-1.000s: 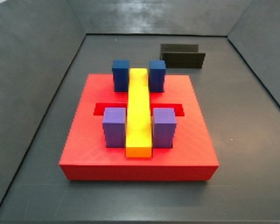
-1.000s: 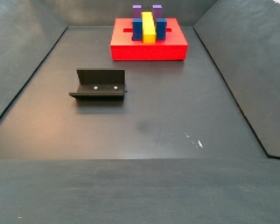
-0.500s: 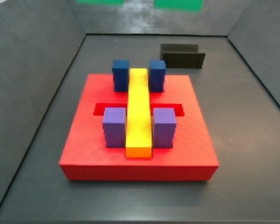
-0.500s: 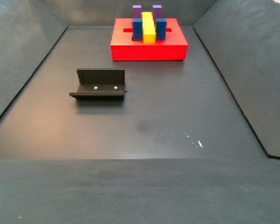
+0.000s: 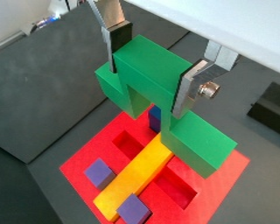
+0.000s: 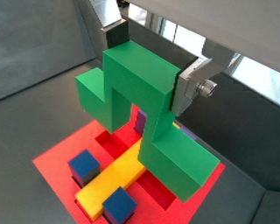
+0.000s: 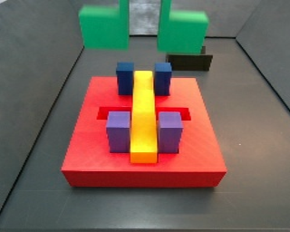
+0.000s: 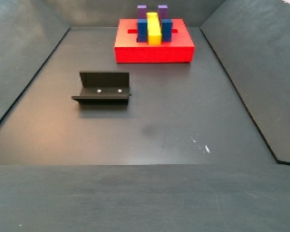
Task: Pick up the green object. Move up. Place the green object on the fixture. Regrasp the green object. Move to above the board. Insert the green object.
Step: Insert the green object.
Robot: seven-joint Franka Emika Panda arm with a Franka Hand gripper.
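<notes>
Above the thick red square board [image 7: 142, 154], the two-finger gripper [image 5: 152, 68] clamps the notched middle of the bright green plastic block piece [image 5: 166, 103], its silver plates pressed against both sides. At one o'clock from the board in a side view, the dark L-shaped fixture [image 7: 190, 61] sits on the floor, well apart.

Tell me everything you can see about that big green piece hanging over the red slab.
The green object is a bright, smooth, plastic-looking block: two chunky square ends joined by a narrower notched middle. The gripper clamps that middle between its silver fingers, holding it clear above the board, touching nothing else. In a side view its two ends hang level above the blue blocks.
</notes>
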